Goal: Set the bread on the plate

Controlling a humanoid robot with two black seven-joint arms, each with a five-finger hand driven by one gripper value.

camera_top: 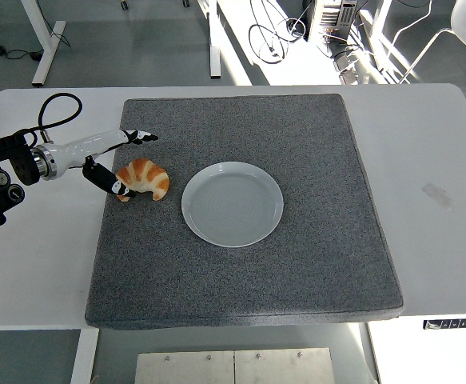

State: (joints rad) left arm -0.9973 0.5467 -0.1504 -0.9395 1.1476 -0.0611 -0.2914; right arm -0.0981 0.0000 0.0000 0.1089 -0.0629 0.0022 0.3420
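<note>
A golden croissant lies on the grey mat, just left of an empty pale plate. My left hand reaches in from the left edge and is open around the croissant's left end. The upper fingers are stretched out above and behind it. The thumb touches or nearly touches its left tip. The right arm is out of view.
The mat covers most of the white table. A black cable loops above my left forearm. A small patch of tape lies on the table at the right. Desk legs and cables stand on the floor beyond.
</note>
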